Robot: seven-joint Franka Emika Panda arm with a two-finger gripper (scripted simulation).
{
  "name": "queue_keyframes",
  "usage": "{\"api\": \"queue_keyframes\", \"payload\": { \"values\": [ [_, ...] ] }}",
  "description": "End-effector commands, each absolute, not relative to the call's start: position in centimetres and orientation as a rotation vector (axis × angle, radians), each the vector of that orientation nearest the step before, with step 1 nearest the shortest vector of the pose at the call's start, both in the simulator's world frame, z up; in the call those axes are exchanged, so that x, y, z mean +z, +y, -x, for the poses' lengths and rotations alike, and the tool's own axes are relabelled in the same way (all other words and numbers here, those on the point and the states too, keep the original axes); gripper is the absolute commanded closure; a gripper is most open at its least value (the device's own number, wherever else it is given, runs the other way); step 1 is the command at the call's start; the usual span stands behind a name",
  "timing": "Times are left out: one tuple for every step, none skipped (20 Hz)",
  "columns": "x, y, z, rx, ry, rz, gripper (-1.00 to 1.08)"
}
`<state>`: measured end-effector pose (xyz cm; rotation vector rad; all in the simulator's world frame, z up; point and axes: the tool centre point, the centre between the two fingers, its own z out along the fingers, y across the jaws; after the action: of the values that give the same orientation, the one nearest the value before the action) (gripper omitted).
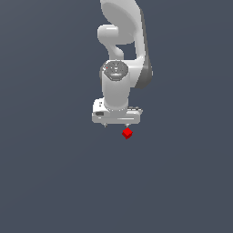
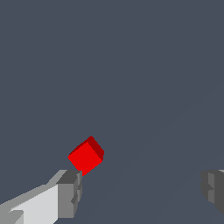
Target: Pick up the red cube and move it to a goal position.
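The red cube [image 1: 127, 133] is tiny and bright red and lies on the dark grey floor, turned at an angle. In the exterior view it sits just in front of the white gripper [image 1: 116, 124], near the finger on the exterior view's right. In the wrist view the red cube [image 2: 86, 155] shows just beyond one grey fingertip [image 2: 70, 192], outside the gap between the fingers. The other fingertip [image 2: 213, 190] stands far from the first. The gripper [image 2: 142, 192] is open and empty.
The white arm [image 1: 120, 54] rises behind the gripper toward the top of the exterior view. The plain dark grey surface [image 1: 54, 182] spreads all around with no other object in sight.
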<state>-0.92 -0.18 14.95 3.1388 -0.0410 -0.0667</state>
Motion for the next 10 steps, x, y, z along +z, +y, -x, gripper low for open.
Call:
{"api": "queue_keyframes", "payload": {
  "values": [
    [14.9, -0.2, 0.9, -0.067, -0.041, -3.139, -0.92],
    [14.9, -0.2, 0.9, -0.067, -0.039, -3.139, -0.92],
    [14.9, -0.1, 0.9, -0.066, -0.035, -3.139, -0.92],
    [14.8, -0.1, 0.9, -0.066, -0.028, -3.139, -0.92],
    [14.7, 0.0, 0.9, -0.065, -0.018, -3.139, -0.92],
    [14.5, 0.1, 1.0, -0.064, -0.005, -3.139, -0.92],
    [14.3, 0.2, 1.0, -0.063, 0.011, -3.139, -0.92],
    [14.1, 0.3, 1.0, -0.062, 0.03, -3.139, -0.92],
    [13.8, 0.5, 1.0, -0.061, 0.052, -3.139, -0.92],
    [13.5, 0.6, 1.1, -0.059, 0.076, -3.139, -0.92]
  ]
}}
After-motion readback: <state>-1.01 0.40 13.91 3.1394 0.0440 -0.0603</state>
